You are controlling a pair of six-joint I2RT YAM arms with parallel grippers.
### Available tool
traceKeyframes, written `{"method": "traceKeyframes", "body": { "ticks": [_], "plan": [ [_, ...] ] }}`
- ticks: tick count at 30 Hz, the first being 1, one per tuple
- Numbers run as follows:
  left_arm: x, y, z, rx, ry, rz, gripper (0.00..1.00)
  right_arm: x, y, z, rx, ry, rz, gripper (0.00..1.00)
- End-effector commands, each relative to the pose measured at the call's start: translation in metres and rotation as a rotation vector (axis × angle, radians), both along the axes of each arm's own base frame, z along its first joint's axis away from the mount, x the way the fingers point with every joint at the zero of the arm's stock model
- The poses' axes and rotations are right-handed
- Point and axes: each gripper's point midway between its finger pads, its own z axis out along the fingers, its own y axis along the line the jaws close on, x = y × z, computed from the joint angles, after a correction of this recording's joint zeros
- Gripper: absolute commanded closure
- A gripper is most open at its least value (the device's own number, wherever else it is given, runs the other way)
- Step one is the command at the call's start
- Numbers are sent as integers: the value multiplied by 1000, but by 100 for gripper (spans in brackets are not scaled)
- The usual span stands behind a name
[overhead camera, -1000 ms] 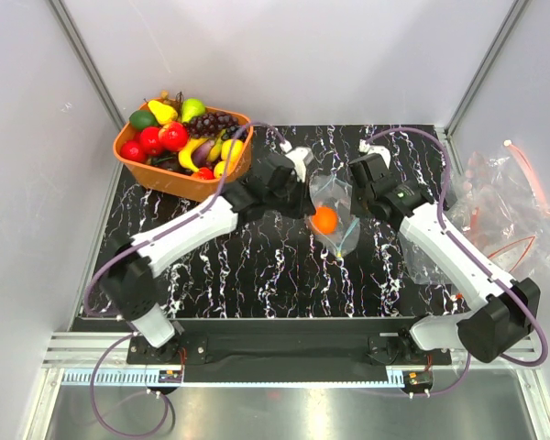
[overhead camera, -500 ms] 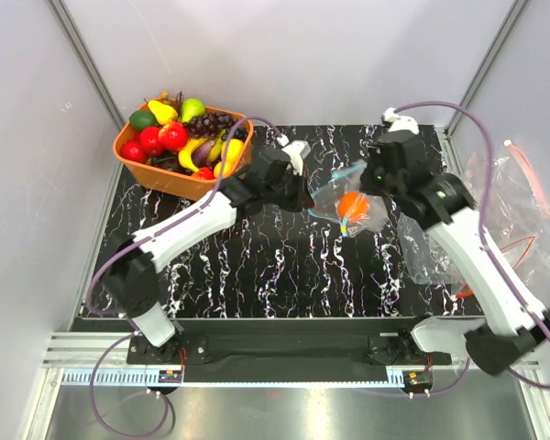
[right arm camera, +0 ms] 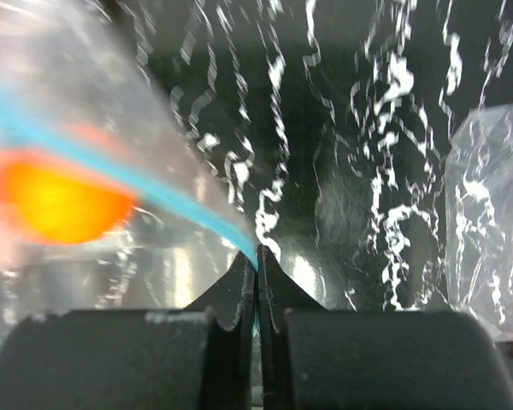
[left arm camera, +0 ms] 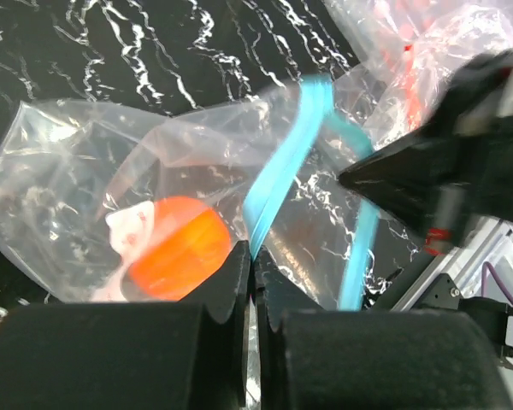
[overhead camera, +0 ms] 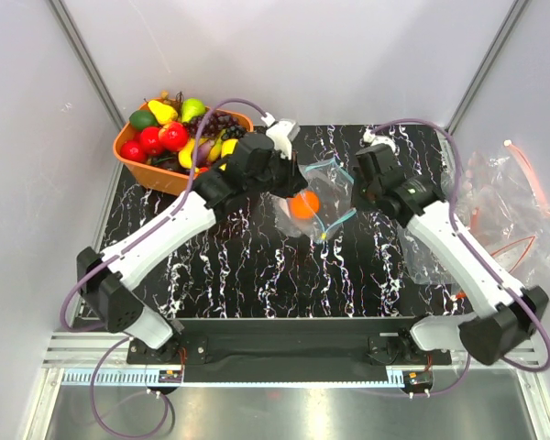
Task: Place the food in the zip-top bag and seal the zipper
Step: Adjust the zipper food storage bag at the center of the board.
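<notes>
Left gripper point(left arm camera: 252, 260): clamped on the zipper point(left arm camera: 284, 166) — pinching the blue strip.
Right gripper point(right arm camera: 256, 265): clamped on the same strip, farther along.
Zip-top bag point(overhead camera: 328, 181): held between both grippers, over the table point(overhead camera: 257, 266).
Orange fruit point(overhead camera: 302, 204): sat inside the bag.

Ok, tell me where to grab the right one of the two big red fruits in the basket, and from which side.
Grip the red fruit across its round middle, coming straight down: it lies topmost, while the second red fruit and the basket wall likely block a sideways approach.
</notes>
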Motion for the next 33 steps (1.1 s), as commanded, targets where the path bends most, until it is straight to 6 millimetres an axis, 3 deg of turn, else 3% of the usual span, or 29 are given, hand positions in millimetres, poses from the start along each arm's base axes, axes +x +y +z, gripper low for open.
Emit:
{"method": "traceKeyframes", "body": {
  "ticks": [1,4,5,8,9,10,12,14,16,18,24,27,28,30,31,33],
  "plan": [
    [4,-23,-50,16,90,-55,98,-6,-1,90,144,-245,12,100],
    [4,-30,-51,32,110,-75,99,-9,3,86,178,-265,30,100],
    [4,-29,-43,27,93,-73,99,-9,3,77,169,-248,28,100],
    [3,-16,-5,-8,2,-32,96,-3,-2,27,58,-104,1,100],
    [1,-9,13,-19,-42,-23,96,-2,-3,19,36,-74,-5,100],
    [3,-2,16,-4,-56,6,95,-4,-7,11,3,-40,-16,100],
    [3,9,13,23,-74,33,92,-1,-6,13,11,-61,-18,100],
    [7,14,0,52,-68,60,92,-3,-5,35,62,-142,-10,100],
    [7,8,-24,69,-21,35,91,-4,-7,54,106,-221,-13,100],
    [8,-2,-34,47,6,12,90,-4,-9,62,109,-245,-18,100],
    [0,-30,-36,-45,55,-85,87,-7,-27,57,-4,-188,-59,100],
    [-7,-44,-45,-50,79,-131,77,-8,-30,55,-15,-204,-61,100],
    [-8,-46,-48,-46,83,-136,63,-8,-32,54,-18,-207,-68,100],
    [-9,-45,-56,-31,89,-131,50,-7,-32,44,-33,-186,-69,100],
    [-6,-41,-57,-22,79,-108,37,-5,-31,37,-44,-165,-69,100],
    [-3,-31,-52,-7,53,-75,24,-4,-30,27,-56,-145,-72,100]
  ]
}}
